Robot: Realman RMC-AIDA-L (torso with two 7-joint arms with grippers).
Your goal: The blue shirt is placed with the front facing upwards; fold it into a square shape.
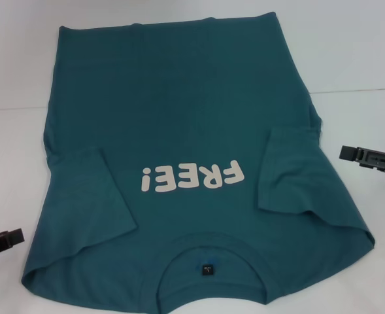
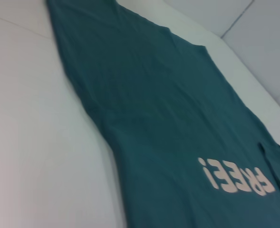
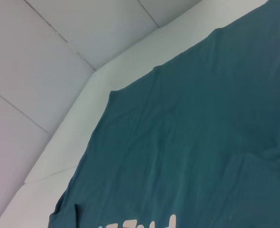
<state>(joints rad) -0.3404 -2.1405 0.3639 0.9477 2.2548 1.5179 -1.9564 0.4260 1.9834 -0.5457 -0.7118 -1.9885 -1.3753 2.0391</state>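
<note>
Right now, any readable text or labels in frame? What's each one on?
"FREE!" in cream letters on the front of the blue shirt, upside down in the head view; it also shows in the left wrist view.
Small dark label inside the collar: mark too small to read.
No other text.

Blue shirt [image 1: 192, 104]: uniform dark teal-blue, no pattern across the body or folded-in sleeves. Front lettering "FREE!" [image 1: 191, 176]: cream-white, solid block characters. Collar [image 1: 213, 258]: same teal, ribbed; small dark label [image 1: 207, 269] inside. Tabletop [image 1: 362, 59]: plain white. Left pincer [image 1: 2, 241] and right pincer [image 1: 370, 157]: black.
</note>
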